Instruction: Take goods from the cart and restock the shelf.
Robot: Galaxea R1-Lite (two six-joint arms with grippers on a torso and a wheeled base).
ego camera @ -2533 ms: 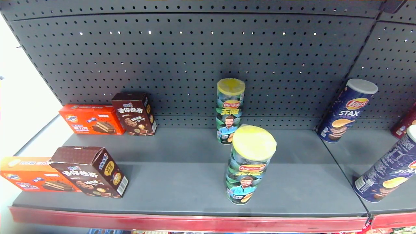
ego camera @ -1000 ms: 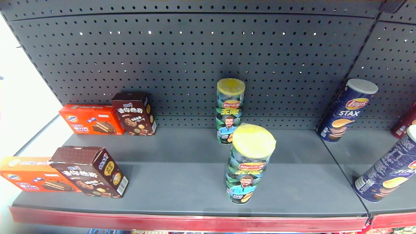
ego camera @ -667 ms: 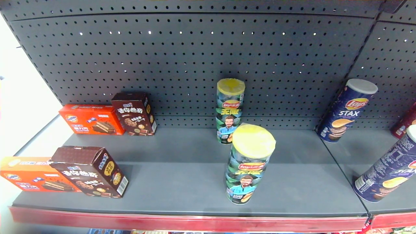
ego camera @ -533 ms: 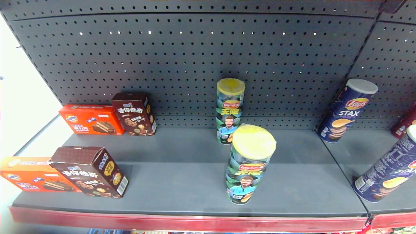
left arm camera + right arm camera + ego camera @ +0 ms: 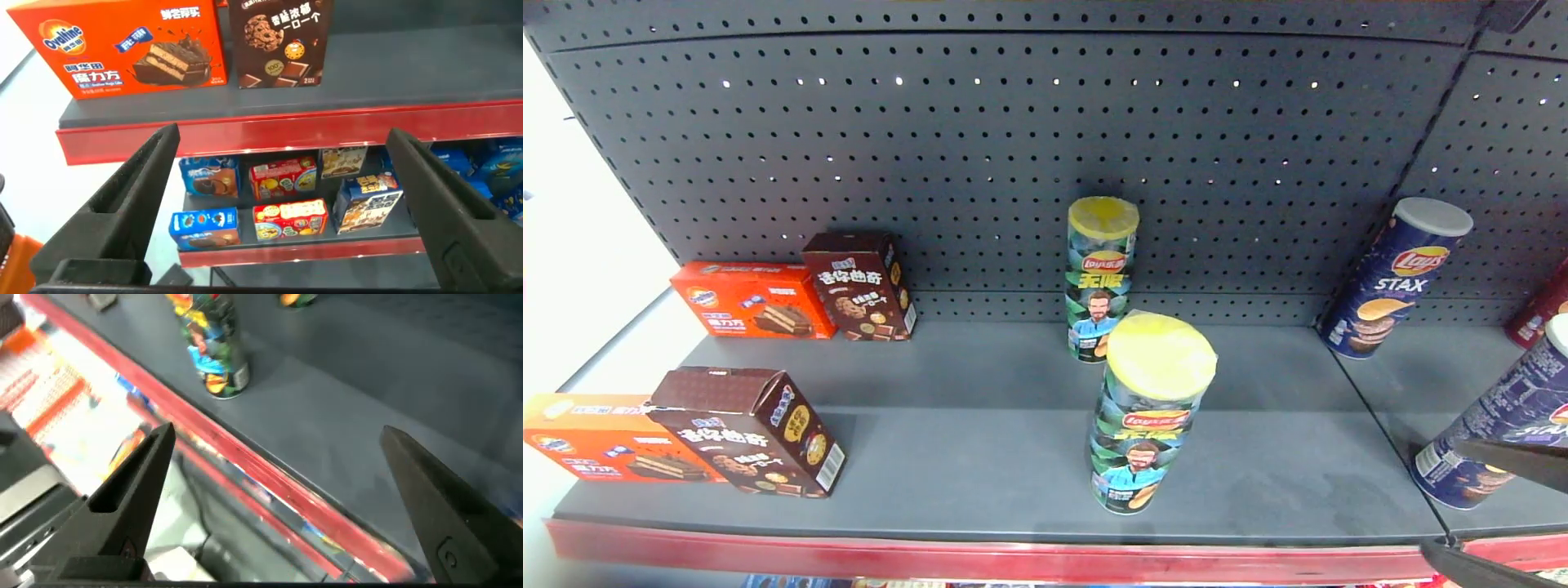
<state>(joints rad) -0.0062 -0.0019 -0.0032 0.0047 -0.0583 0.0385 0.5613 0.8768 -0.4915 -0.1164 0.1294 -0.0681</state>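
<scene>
The grey shelf [image 5: 980,457] is carrying only a thin row of goods, so the restocking is looking partly done at best, with wide bare stretches waiting between the groups. Beneath it, the lower shelf [image 5: 286,249] is holding small packets in a fuller line. Toward the right, across the seam into the next section, the rear blue can [image 5: 1392,278] is standing against the perforated back panel and the front blue can [image 5: 1503,416] is standing near the red lip. In the middle, the rear green can [image 5: 1100,278] is standing upright by the panel, and the front green can [image 5: 1147,416] is standing upright close to the edge, in line with it. At the left, the rear orange box [image 5: 752,298] and the rear brown box [image 5: 862,286] are sitting side by side and touching at the back, while the front orange box [image 5: 596,441] and the front brown box [image 5: 752,433] are sitting together at the lip. The right pincer [image 5: 276,433] is hovering released and empty just off the shelf's front edge, to the right of the front green can. The left pincer [image 5: 282,135] is hanging released and empty below and in front of the left-hand boxes. With nothing in either pincer, I am judging that another item is waiting to be fetched from the cart before the gaps are getting filled.
</scene>
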